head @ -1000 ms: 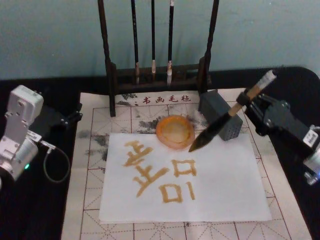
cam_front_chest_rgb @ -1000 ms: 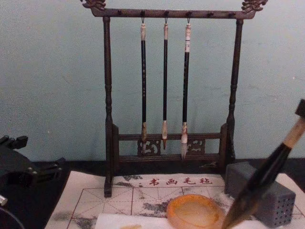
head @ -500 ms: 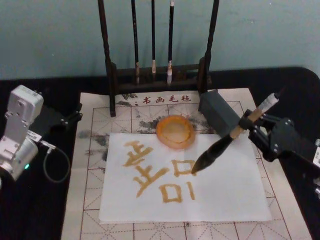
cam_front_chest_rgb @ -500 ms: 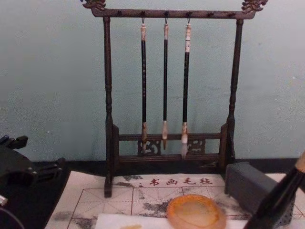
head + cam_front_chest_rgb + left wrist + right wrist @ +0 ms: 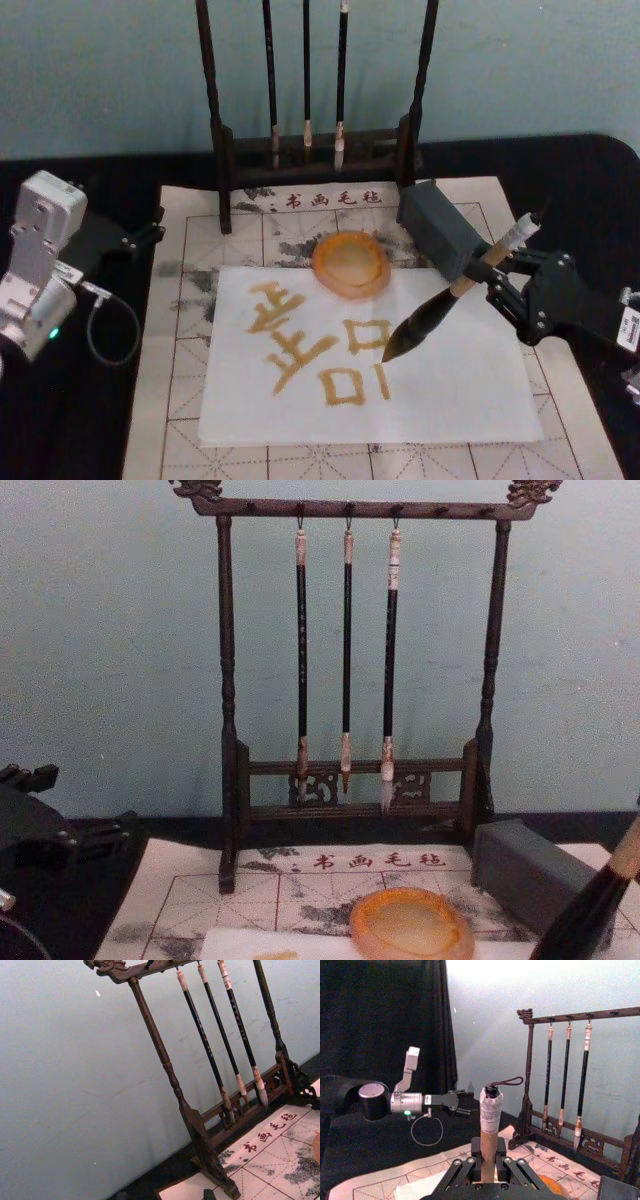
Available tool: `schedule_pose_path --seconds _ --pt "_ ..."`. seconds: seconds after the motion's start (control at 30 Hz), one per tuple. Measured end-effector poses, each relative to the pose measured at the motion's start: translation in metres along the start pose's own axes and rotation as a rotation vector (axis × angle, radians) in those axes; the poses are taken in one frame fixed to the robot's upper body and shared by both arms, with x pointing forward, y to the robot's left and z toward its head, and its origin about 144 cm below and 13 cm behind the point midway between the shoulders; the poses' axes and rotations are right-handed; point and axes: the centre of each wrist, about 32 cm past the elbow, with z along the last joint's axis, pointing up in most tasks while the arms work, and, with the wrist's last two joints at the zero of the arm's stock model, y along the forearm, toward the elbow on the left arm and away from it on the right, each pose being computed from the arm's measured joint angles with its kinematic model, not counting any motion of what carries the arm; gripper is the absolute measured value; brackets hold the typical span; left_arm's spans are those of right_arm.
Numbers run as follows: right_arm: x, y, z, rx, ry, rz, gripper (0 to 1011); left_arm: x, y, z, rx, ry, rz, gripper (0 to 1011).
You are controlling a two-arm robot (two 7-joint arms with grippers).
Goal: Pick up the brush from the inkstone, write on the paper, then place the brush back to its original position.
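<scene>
Behind the inkstone [image 5: 350, 264], red print [image 5: 331, 198] 书画毛毡 on the felt mat [image 5: 180, 400].

brush [image 5: 440, 308]: tilted, tip over paper [image 5: 450, 390] | inkstone [image 5: 350, 264]: round amber, at paper's far edge

Lighting: you had soft, even, rather dim light throughout. Brightest item was the paper [image 5: 440, 390]. Glare: the wall [image 5: 485, 980] burned to white in your right wrist view. The black cloth [image 5: 380, 1020] held little detail. Shadows were faint.

Left arm [image 5: 40, 260] silver, green light, grey cable loop [image 5: 137, 325]; right tool [image 5: 492, 268] black, screwed linkages; white wrist label [image 5: 628, 326].
</scene>
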Motion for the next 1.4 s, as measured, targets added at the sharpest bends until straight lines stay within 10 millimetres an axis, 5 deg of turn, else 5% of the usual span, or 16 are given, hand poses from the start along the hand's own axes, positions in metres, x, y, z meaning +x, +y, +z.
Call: schedule_pose_path --seconds 1.4 --pt "-0.001 0.006 -0.013 -0.019 -0.047 0.016 178 0.0 0.0 0.0 0.0 0.0 0.0 1001"
